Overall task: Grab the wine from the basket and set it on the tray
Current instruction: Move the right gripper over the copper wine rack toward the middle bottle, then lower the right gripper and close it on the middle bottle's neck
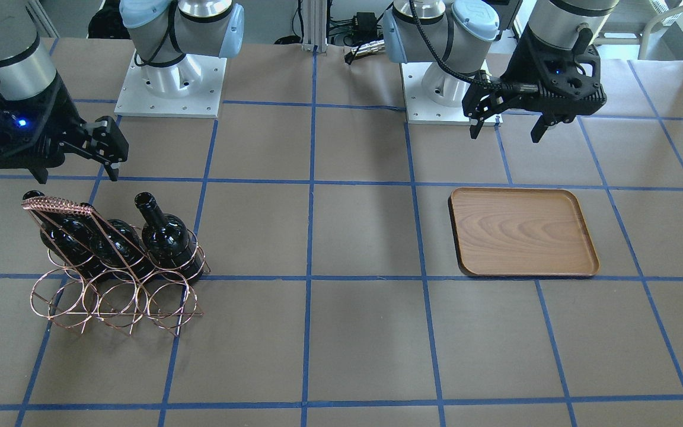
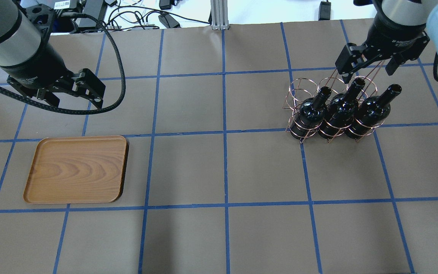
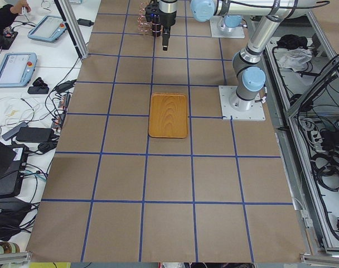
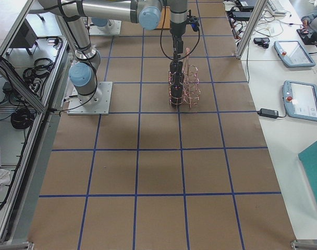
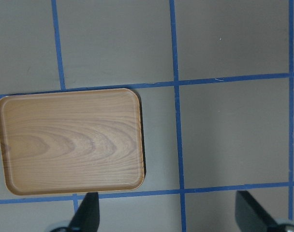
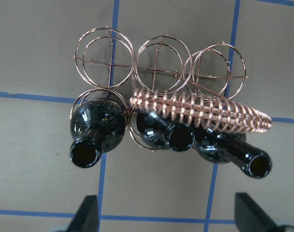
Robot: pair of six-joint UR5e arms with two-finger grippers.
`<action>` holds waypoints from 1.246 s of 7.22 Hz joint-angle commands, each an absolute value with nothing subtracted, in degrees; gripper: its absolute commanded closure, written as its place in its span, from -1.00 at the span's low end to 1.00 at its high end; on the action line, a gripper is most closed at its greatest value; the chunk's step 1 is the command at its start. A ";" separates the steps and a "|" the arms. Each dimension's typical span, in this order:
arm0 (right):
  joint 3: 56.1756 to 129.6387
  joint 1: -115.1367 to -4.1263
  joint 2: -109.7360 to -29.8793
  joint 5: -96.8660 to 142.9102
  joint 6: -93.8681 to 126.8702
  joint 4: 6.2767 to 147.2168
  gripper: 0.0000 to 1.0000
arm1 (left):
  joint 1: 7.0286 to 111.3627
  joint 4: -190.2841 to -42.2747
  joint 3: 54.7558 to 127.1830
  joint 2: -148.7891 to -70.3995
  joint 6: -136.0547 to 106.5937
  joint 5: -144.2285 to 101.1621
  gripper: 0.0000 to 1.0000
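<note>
Three glossy black wine bottles stand in the copper wire basket (image 2: 299,89): one (image 2: 312,110), one in the middle (image 2: 340,110), one (image 2: 373,108). They also show in the front view (image 1: 166,234) and the right wrist view (image 6: 178,137). The basket's coiled handle (image 6: 200,111) leans over the bottle tops. My right gripper (image 2: 367,74) hangs open above the bottles, touching nothing; its fingertips (image 6: 89,212) frame the bottle mouths. The wooden tray (image 2: 76,169) lies bare. My left gripper (image 2: 76,101) is open and empty above the tray's far edge, which shows in the left wrist view (image 5: 72,140).
The table is brown paper with a blue tape grid (image 2: 224,133). The two arm bases (image 1: 169,77) stand at the robot's edge. The basket's front row of rings (image 1: 116,296) holds nothing. Cables and monitors lie off the table's ends.
</note>
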State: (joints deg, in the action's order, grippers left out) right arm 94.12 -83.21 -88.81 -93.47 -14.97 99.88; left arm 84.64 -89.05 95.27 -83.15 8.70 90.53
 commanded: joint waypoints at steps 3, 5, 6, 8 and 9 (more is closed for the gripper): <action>96.06 -82.62 -86.93 -91.84 -19.24 104.67 -0.99 | 84.64 -89.12 95.27 -83.14 8.70 90.44 -1.00; 96.06 -82.27 -85.78 -92.11 -19.25 105.82 -0.99 | 84.64 -89.21 95.36 -83.14 8.70 90.44 -1.00; 96.15 -81.40 -85.61 -92.20 -17.68 105.56 -1.00 | 84.64 -89.21 95.36 -83.14 8.70 90.44 -1.00; 96.33 -81.12 -84.38 -92.20 -15.39 105.73 -1.00 | 84.55 -89.21 95.45 -83.14 8.79 90.61 -1.00; 96.33 -81.12 -84.38 -92.20 -14.86 105.21 -1.00 | 84.55 -89.12 95.54 -83.14 8.79 90.62 -1.00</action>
State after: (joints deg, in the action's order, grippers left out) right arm 96.30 -81.19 -84.58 -92.19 -15.77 105.55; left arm 84.56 -89.19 95.46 -83.14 8.78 90.58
